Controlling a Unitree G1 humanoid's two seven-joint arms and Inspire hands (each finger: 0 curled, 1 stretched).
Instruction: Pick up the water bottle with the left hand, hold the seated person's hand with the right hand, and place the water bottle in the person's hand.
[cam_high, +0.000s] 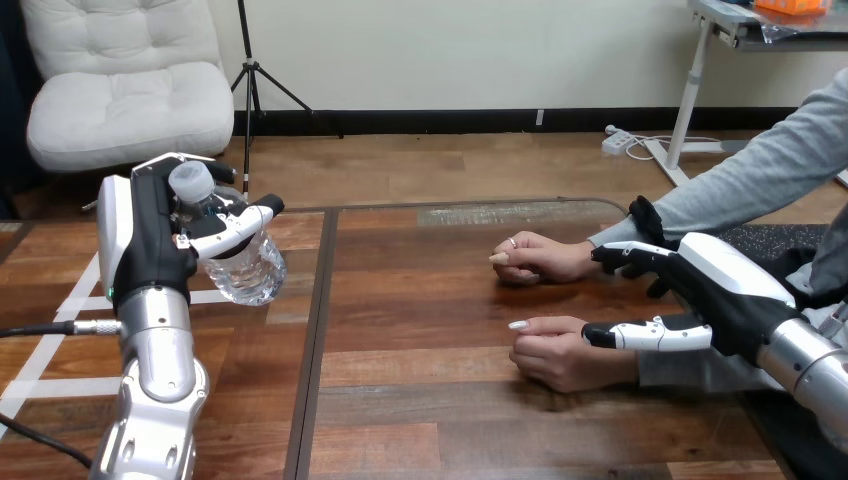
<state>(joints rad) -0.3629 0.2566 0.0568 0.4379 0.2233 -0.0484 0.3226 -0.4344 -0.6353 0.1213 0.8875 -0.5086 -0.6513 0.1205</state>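
Found the water bottle (248, 270) clasped in the left robot hand (150, 250), fingers and thumb curled round it, raised clear of the surface (420, 300) near the left edge. Located the right robot hand (720, 290) by the right edge, between the person's two wrists, with fingers (640, 334) stretched out. Noted one lying along the wrist of the person's nearer hand (560, 358) and another reaching the wrist of the person's farther hand (540, 258). Saw none curled round either wrist. Noted both of the person's hands resting on the surface, loosely fisted.

Judged the pick-up done and the hand-hold only begun. Called next, in all likelihood, for closing the right robot hand round one of the person's hands, then carrying the bottle across toward the right edge.
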